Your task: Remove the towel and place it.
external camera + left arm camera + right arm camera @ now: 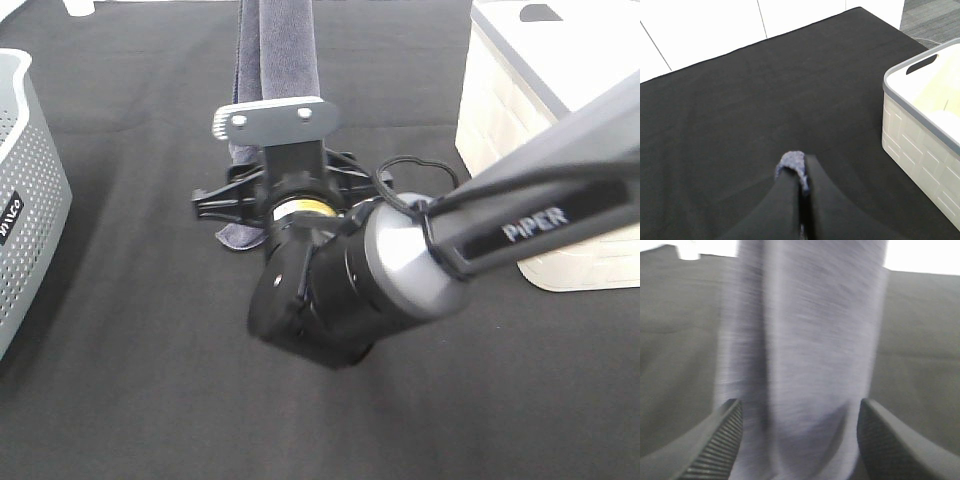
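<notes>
The towel (280, 50) hangs in a long fold from the top centre of the high view. The left gripper (800, 172) has its jaws clamped on a tuft of it, and the right gripper (800, 407) has its jaws spread either side of the cloth. I'd have the right close squarely across the whole fold before anything pulls. The white basket (530, 140) at upper right shows nothing inside from here, and the grey basket (25, 190) at the left edge hides its interior.

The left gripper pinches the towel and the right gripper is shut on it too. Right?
No. The right wrist view shows the right gripper open, its fingers apart on both sides of the towel. The left gripper does pinch it.
</notes>
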You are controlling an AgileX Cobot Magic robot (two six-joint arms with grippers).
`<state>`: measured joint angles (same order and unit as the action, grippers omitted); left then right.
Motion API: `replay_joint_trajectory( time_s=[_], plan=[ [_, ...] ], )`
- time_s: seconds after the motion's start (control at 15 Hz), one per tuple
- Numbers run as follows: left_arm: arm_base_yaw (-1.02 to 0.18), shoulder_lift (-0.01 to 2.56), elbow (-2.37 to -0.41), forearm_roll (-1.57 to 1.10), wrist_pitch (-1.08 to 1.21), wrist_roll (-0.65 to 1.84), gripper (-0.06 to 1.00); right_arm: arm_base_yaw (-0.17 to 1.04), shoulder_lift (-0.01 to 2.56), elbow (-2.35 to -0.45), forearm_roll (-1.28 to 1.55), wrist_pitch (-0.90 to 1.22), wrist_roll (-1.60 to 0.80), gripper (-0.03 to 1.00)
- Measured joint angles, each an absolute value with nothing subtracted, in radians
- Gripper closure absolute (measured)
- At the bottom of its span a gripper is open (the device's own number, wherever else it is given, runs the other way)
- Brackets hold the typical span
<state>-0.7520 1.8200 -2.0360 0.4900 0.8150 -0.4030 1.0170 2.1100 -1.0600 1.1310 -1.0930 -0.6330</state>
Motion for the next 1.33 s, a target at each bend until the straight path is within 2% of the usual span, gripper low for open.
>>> replay_joint_trajectory(
  time_s=[0.13,0.27,0.4,0.53,0.6,0.73,1.0,1.33],
  plan=[
    [-0.752,1.82,-2.036,0.493,0.815,-0.403,0.94,0.995,2.119,-1.065,1.138,-1.063,-0.629,0.32],
    [-0.752,1.82,-2.036,0.494,0.814,-0.403,0.94,0.995,2.119,-1.067,1.15,-1.049,-0.628,0.39],
    [-0.752,1.82,-2.036,0.495,0.814,-0.403,0.94,0.995,2.119,-1.068,1.179,-1.049,-0.628,0.59],
    [-0.752,1.82,-2.036,0.495,0.814,-0.403,0.94,0.995,2.119,-1.068,1.198,-1.078,-0.628,0.89],
    [-0.752,1.82,-2.036,0.495,0.814,-0.403,0.94,0.995,2.119,-1.069,1.201,-1.083,-0.628,0.95],
    [-0.752,1.82,-2.036,0.495,0.814,-0.403,0.94,0.995,2.113,-1.07,1.202,-1.032,-0.628,0.95],
    [-0.752,1.822,-2.049,0.496,0.815,-0.402,0.94,0.948,1.952,-1.016,1.093,-0.711,-0.631,0.95],
    [-0.732,1.821,-2.139,0.444,0.878,-0.369,0.94,0.676,1.712,-0.988,0.993,0.006,-0.808,0.95]
  ],
)
